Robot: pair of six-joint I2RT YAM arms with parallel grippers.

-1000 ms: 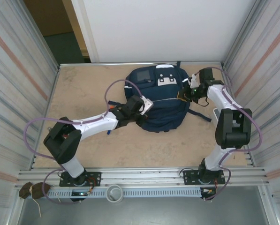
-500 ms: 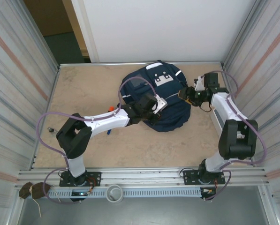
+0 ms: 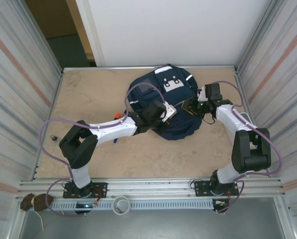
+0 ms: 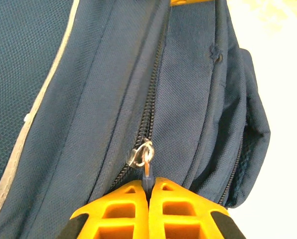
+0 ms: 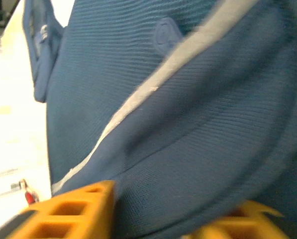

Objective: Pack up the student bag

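Both touch the student bag (image 3: 149, 92): left gripper (image 4: 149, 191) pinches its zipper pull (image 4: 147, 168), right gripper (image 5: 178, 201) straddles fabric (grip unclear).

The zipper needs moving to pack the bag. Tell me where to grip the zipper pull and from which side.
Pinch the thin blue tab hanging from the slider's metal ring, not the ring itself. Come in line with the zipper, from the tab's free end, jaws flat on its two faces; the left gripper is shut on it that way.
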